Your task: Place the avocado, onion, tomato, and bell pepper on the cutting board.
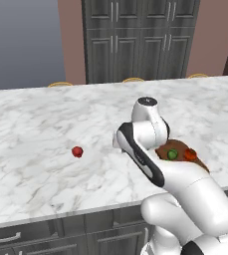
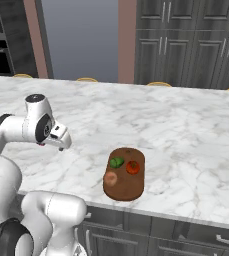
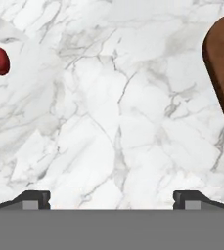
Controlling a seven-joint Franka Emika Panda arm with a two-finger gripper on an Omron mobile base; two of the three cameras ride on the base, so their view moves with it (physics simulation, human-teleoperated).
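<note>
Marble counter [image 1: 46, 124], white with grey veining, spans the working area, with dark panelled cabinets [image 1: 135, 40] behind and drawer fronts below its near edge.

Arm: the white arm rises from the base and folds forward over the counter, its hand turned down toward the marble between the board and the loose crimson item. The gripper [image 3: 111, 197] looks onto bare marble. Its fingertips stand wide apart at the two sides of the hand view, with nothing between them. Judged: the hand is in transit, empty, positioned for the next pick.

Cutting board [image 2: 125, 174]: dark reddish-brown oval, lying near the front edge of the counter; its rim enters the hand view at the right.

Produce on the board: the avocado [image 2: 117, 162], green; an orange-red ball [image 2: 132, 167] just beside it; the onion [image 2: 110, 178], tan, nearer the front. All three rest apart from one another, so three of four placements appear done.

Outstanding: a crimson ball [image 1: 77, 151] sits alone on the marble, well apart from the board. Whether it is the tomato or the bell pepper cannot be told.
</note>
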